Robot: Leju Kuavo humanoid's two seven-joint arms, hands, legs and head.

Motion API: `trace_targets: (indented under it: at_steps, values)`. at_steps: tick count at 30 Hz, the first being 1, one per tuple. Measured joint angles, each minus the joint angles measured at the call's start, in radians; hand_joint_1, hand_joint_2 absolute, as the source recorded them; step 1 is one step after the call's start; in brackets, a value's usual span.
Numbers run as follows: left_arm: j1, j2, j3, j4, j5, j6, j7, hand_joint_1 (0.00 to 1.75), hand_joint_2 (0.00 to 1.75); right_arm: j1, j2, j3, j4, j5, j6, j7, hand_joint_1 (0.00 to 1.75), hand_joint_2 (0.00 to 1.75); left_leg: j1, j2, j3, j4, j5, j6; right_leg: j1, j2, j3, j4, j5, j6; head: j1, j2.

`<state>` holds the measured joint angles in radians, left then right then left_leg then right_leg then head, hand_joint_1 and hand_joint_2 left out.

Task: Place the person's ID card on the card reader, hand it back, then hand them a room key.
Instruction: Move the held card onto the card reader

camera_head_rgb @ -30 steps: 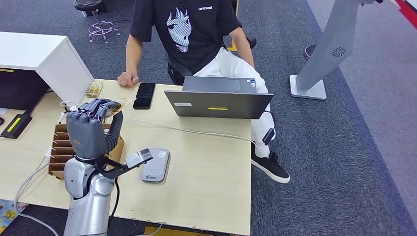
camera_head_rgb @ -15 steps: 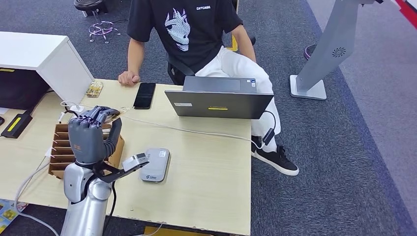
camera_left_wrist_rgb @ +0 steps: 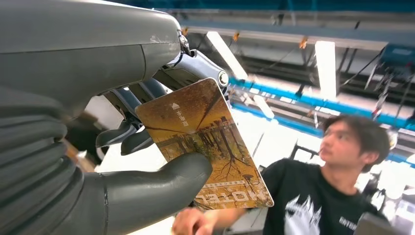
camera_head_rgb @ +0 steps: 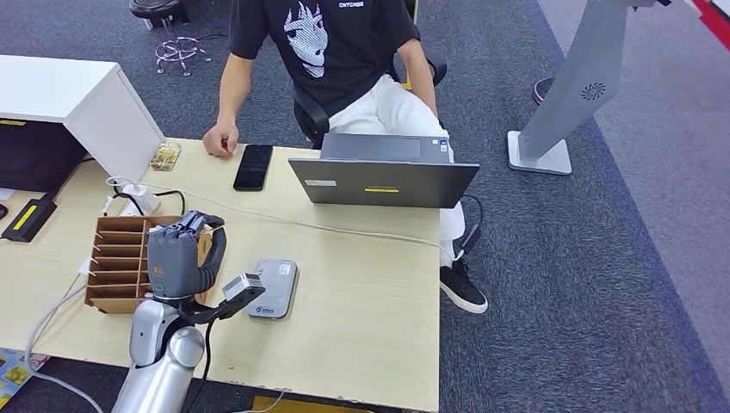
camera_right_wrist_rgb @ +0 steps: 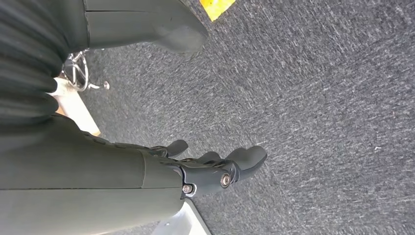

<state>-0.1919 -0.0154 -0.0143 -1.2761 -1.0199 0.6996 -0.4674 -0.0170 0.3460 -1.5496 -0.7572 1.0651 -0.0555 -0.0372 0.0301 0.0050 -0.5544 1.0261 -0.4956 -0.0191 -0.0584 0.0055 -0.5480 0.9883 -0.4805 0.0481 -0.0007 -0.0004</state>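
While your left robot hand (camera_head_rgb: 176, 258) holds the room key (camera_left_wrist_rgb: 205, 142) beside the card reader (camera_head_rgb: 273, 288), you must still hand it over.

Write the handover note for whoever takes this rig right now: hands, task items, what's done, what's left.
Left hand: pinches the brown autumn-print hotel key card between thumb and fingers, beside the brown slotted wooden box.
Right hand: hangs over grey carpet, holds nothing, fingers apart.
Grey rounded card reader: on the table, its visible top bare.
Done: key in hand; ID steps likely finished.
Left: pass the key to the seated person, whose hand rests on the table's far edge.
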Motion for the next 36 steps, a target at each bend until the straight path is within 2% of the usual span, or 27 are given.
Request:
trace_targets:
  at_steps: [20,28,36]
  values:
    - [0.006,0.011,-0.058,0.173,0.043,0.0,0.003,1.75,1.75,0.001,0.0,-0.002,0.003,0.0,0.012,-0.013,0.0,1.75,0.0,0.0,0.0,0.0,0.0,0.0,0.0,0.0,0.0,0.0,0.0,0.0,0.0,0.0]
    - [0.006,-0.004,-0.106,0.206,0.019,0.0,0.033,1.75,1.75,0.007,0.0,-0.006,-0.019,-0.026,0.042,0.02,0.0,1.75,0.0,0.0,0.0,0.0,0.0,0.0,0.0,0.0,0.0,0.0,0.0,0.0,0.0,0.0]
    - [0.017,0.0,-0.116,0.211,0.034,0.0,0.036,1.75,1.75,0.012,0.0,-0.007,-0.044,-0.028,0.055,0.028,0.0,1.75,0.0,0.0,0.0,0.0,0.0,0.0,0.0,0.0,0.0,0.0,0.0,0.0,0.0,0.0]
